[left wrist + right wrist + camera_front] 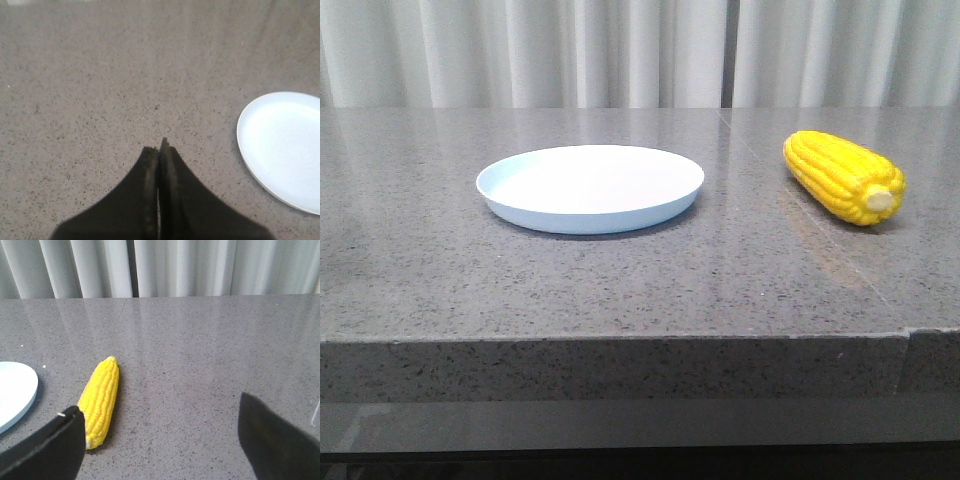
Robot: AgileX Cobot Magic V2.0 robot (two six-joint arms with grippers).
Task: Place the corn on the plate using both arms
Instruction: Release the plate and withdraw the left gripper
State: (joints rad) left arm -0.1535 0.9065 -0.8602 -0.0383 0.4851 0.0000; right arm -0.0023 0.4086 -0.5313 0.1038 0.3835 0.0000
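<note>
While pale pleated curtains [520, 50] hang behind it, the grey speckled stone table [620, 280] bears a round, shallow, pale blue-white plate [590, 187] near its middle and, well apart to the right, a bright yellow corn cob [842, 176] lying on its side. Over bare stone the left gripper [159, 150] has its black fingers pressed together; the right gripper [160, 440] is spread wide near the corn, holding nothing.

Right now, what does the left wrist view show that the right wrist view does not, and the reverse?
Only the left wrist view shows the left claw, shut, over bare table. Only the right wrist view shows the corn, the right claw open wide, and the curtain behind the table. Both show the plate, cut off at the picture's edge, empty where it shows, and the grey speckled table.
</note>
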